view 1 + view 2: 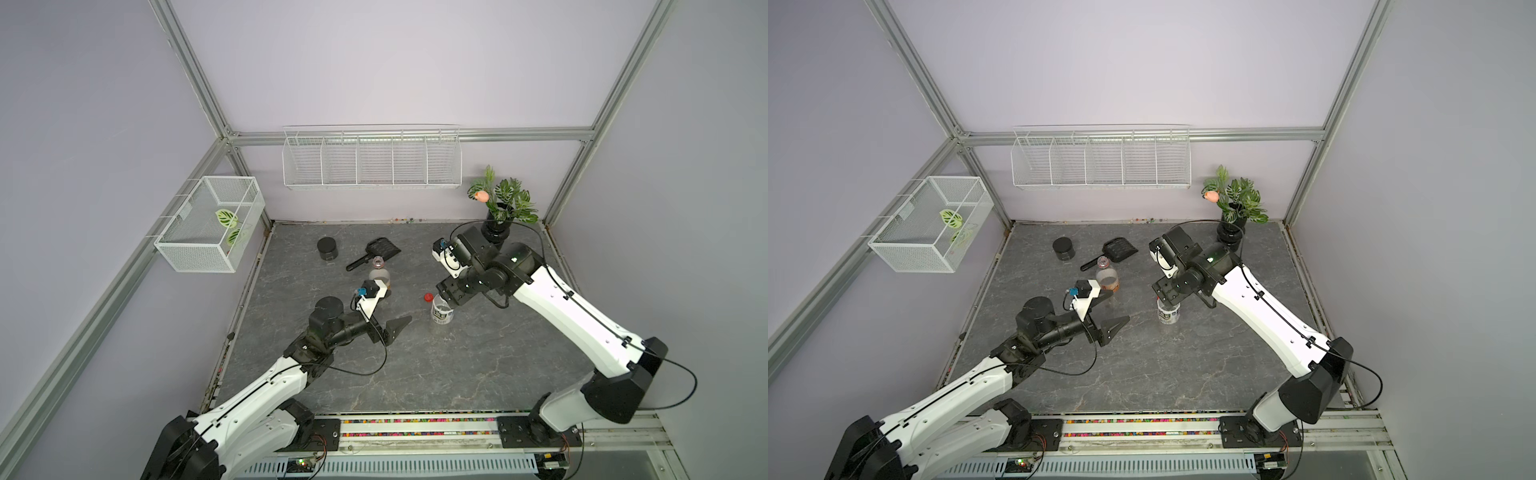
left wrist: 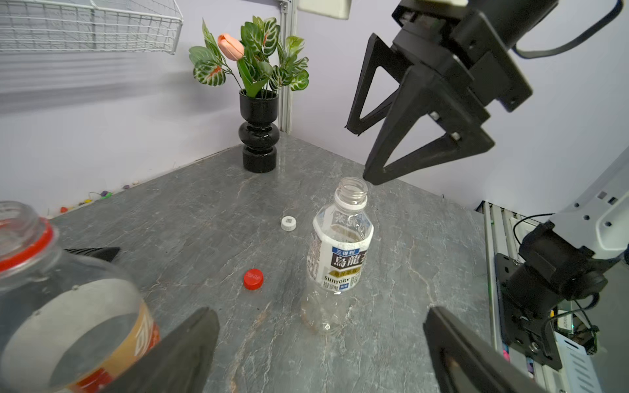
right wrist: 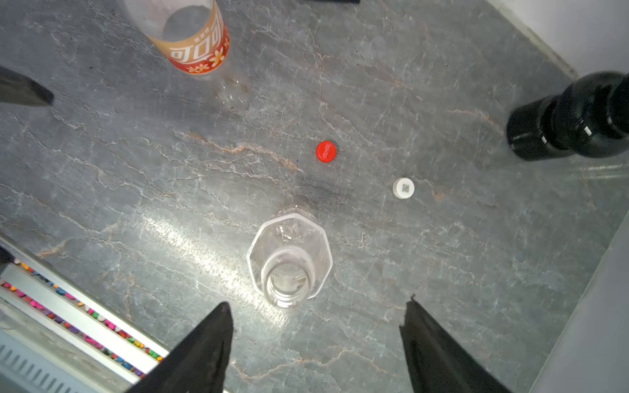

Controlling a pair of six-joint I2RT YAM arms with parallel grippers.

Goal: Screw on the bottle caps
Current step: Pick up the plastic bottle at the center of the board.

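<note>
Listing left to right for your next move.

- Black jar [image 1: 327, 248], scoop [image 1: 376, 251]: rear clutter, well apart from the work.
- Tall bottle [image 1: 380, 276]: upright and uncapped, just beside the left gripper [image 2: 320, 314]. Its jaws are spread and empty, probably placed to steady the bottle.
- Red cap [image 1: 428, 296]: flat on the table [image 1: 457, 374] between the bottles, with open room around it.
- Short bottle [image 2: 340, 251]: upright, neck open, under the right gripper [image 2: 363, 154]. Its jaws are spread and hold nothing, seemingly lined up for the neck.
- White cap [image 3: 403, 187]: loose, lying toward the vase [image 1: 496, 230]. Mind that vase when you reach.
</note>
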